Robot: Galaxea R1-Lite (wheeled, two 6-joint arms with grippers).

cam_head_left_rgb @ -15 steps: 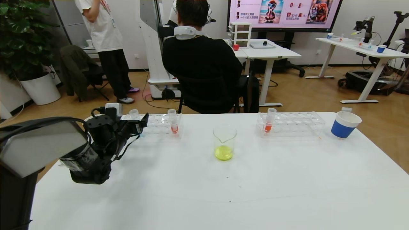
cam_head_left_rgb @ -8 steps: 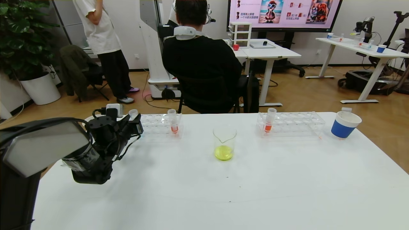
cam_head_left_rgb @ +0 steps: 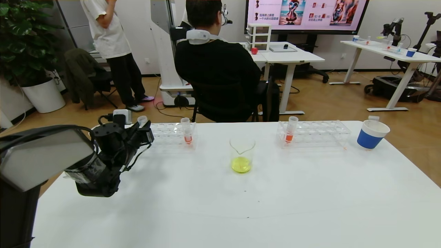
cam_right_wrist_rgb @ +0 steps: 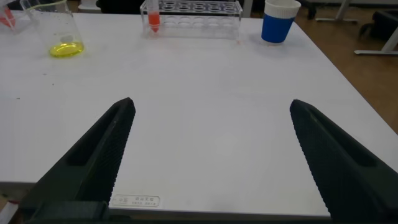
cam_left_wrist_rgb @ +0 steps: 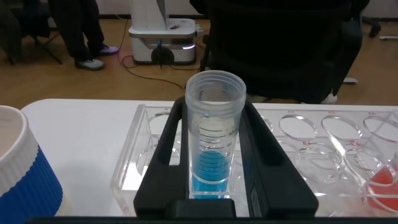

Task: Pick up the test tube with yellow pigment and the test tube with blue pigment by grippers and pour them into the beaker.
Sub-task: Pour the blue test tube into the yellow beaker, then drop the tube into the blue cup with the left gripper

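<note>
My left gripper [cam_head_left_rgb: 145, 130] is at the left end of the left clear rack [cam_head_left_rgb: 172, 133]. In the left wrist view its black fingers [cam_left_wrist_rgb: 171, 143] press both sides of the test tube with blue pigment [cam_left_wrist_rgb: 214, 146], which stands upright over the rack [cam_left_wrist_rgb: 140, 155]; the tube's rim also shows in the head view [cam_head_left_rgb: 142, 120]. The beaker [cam_head_left_rgb: 242, 154] stands mid-table with yellow liquid in its bottom, well to the right of that gripper. The test tube with yellow pigment is out of view. My right gripper [cam_right_wrist_rgb: 211, 155] is open and empty above the table's near edge, and does not show in the head view.
An orange-tipped tube [cam_head_left_rgb: 187, 132] stands in the left rack, another [cam_head_left_rgb: 290, 131] in the right rack [cam_head_left_rgb: 317, 133]. A blue-and-white paper cup [cam_head_left_rgb: 372, 135] stands at the far right; another [cam_left_wrist_rgb: 22, 177] is beside the left rack. People sit and stand beyond the table.
My left gripper's fingers have drawn a little to the left and closed on the blue tube; the tube's top has tipped slightly. The beaker and racks have not moved.
</note>
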